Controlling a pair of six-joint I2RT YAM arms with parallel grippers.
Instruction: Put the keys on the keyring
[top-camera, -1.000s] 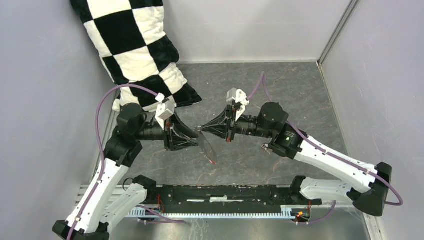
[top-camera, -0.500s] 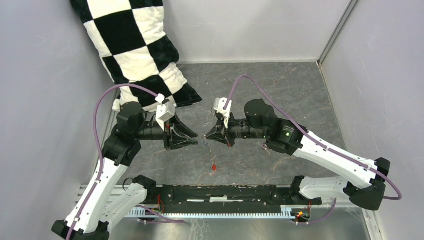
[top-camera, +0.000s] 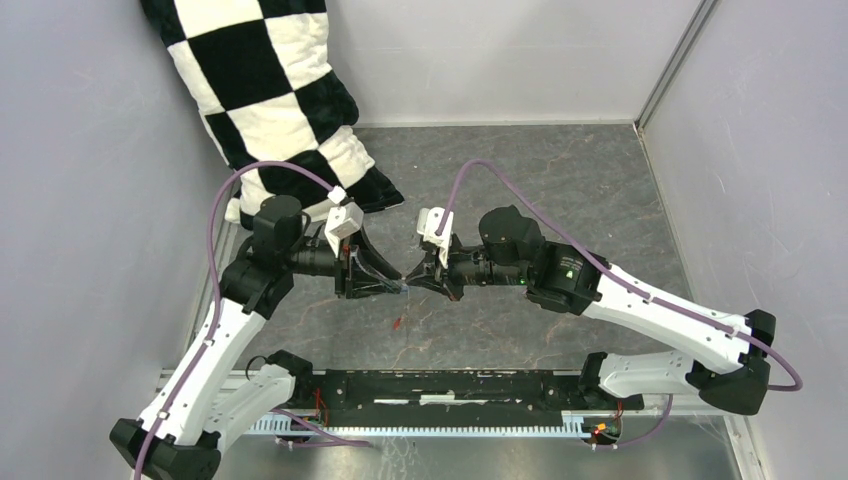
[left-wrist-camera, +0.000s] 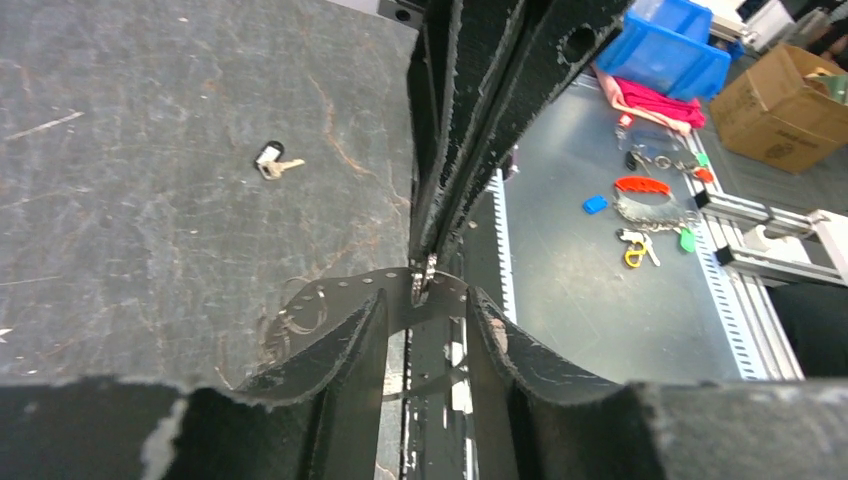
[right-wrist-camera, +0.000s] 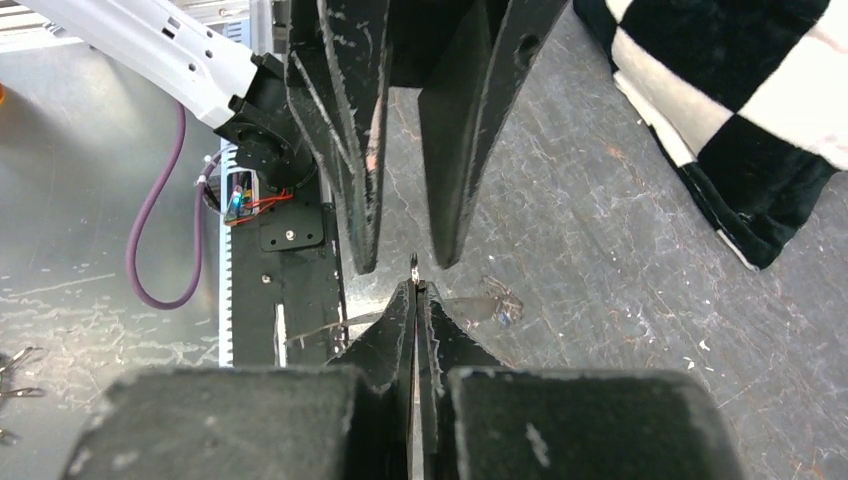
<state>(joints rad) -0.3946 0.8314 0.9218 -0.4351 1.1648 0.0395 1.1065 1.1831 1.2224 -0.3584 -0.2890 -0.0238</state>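
Now | right hand, lately apart, is meeting left hand tip to tip | right is pinching keyring | left is gaping empty | handover looks near

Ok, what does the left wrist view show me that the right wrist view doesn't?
Only the left wrist view: a dark-and-white key lying loose on the table, plus a blue bin and a cardboard box beyond its edge. Only the right wrist view: the checkered pillow and a purple cable. Both: the right gripper, jaws shut on what looks like the keyring, its tip between the left gripper's parted jaws.
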